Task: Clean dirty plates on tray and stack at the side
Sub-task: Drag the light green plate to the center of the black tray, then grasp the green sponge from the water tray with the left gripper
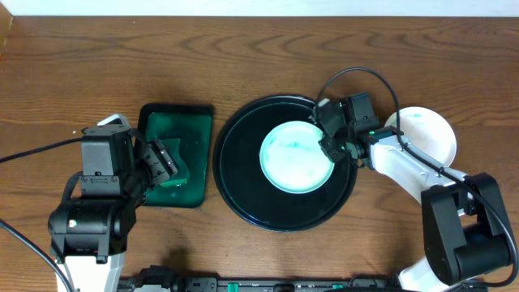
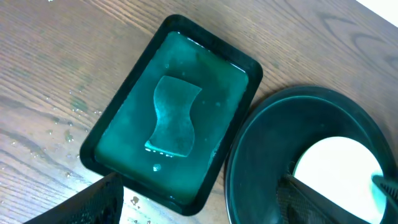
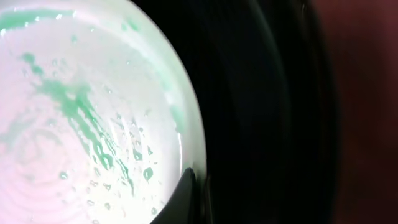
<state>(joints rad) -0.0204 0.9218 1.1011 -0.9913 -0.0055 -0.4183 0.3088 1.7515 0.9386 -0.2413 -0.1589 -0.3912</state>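
Two jobs: lower left end effector (image 1: 165, 161) (spread wide, empty) onto sponge (image 2: 171, 118) in green tray (image 2: 132, 90), 9 o'clock of black tray (image 1: 243, 174), pinching across its narrow waist; steady smeared plate (image 1: 293, 158) at tray centre. Cannot tell right end effector (image 1: 331, 139) grip, moving at plate's 2 o'clock rim. Second plate (image 1: 426, 130) on tabletop (image 1: 243, 57), 3 o'clock of tray.

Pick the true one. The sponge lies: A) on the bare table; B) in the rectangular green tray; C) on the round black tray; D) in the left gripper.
B: the sponge lies flat in the liquid inside the rectangular green tray.
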